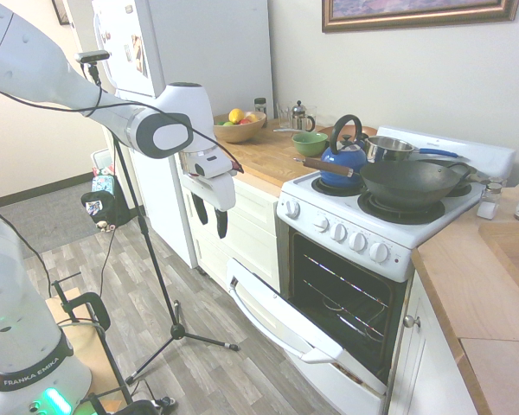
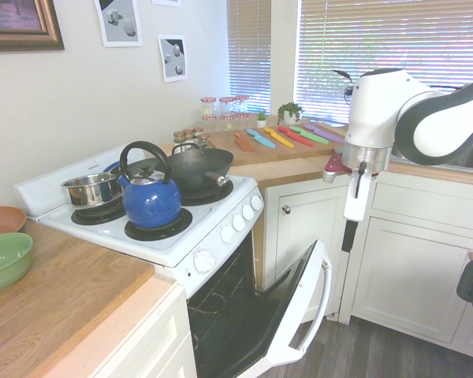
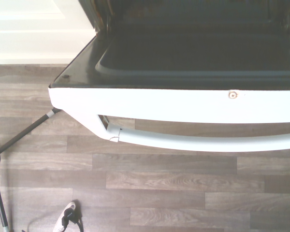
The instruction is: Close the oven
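Note:
The white oven [image 1: 350, 235] [image 2: 191, 250] stands between wooden counters, and its dark racked inside shows. Its drop-down door [image 1: 281, 318] [image 2: 298, 309] hangs partly open, tilted out over the floor. The bar handle [image 1: 261, 322] [image 2: 325, 285] [image 3: 198, 143] runs along the door's top edge. My gripper [image 1: 210, 218] [image 2: 350, 233] hangs in the air above and in front of the door, fingers pointing down. It is open, holds nothing and touches nothing. The wrist view looks straight down on the door's dark inner face [image 3: 198, 55] and the handle.
A blue kettle [image 1: 343, 159] [image 2: 150, 198], a black wok [image 1: 408, 182] and a steel pot [image 2: 91, 190] sit on the burners. White cabinets [image 1: 246, 226] [image 2: 414, 264] flank the oven. Grey wood floor [image 1: 182, 294] lies in front of the door.

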Controlling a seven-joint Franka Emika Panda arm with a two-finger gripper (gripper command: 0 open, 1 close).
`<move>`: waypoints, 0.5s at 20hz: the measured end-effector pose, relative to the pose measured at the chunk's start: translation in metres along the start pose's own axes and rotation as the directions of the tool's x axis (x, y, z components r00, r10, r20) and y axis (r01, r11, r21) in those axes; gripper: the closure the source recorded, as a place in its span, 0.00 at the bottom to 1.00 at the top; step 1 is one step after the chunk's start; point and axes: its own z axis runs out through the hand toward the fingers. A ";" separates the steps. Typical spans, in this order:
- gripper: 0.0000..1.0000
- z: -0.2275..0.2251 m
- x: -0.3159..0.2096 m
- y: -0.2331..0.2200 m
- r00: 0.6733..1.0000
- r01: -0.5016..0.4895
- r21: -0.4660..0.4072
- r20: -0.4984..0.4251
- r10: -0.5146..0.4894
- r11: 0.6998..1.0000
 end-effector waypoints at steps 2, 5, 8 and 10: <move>0.00 0.001 0.000 0.000 1.000 -0.004 0.002 0.005 0.004 1.000; 0.00 0.008 0.002 0.002 1.000 -0.009 -0.010 0.014 0.009 1.000; 0.00 0.028 0.012 0.007 1.000 -0.020 -0.027 0.019 0.021 0.999; 0.00 0.051 0.016 0.012 0.999 -0.022 -0.038 0.030 0.023 0.999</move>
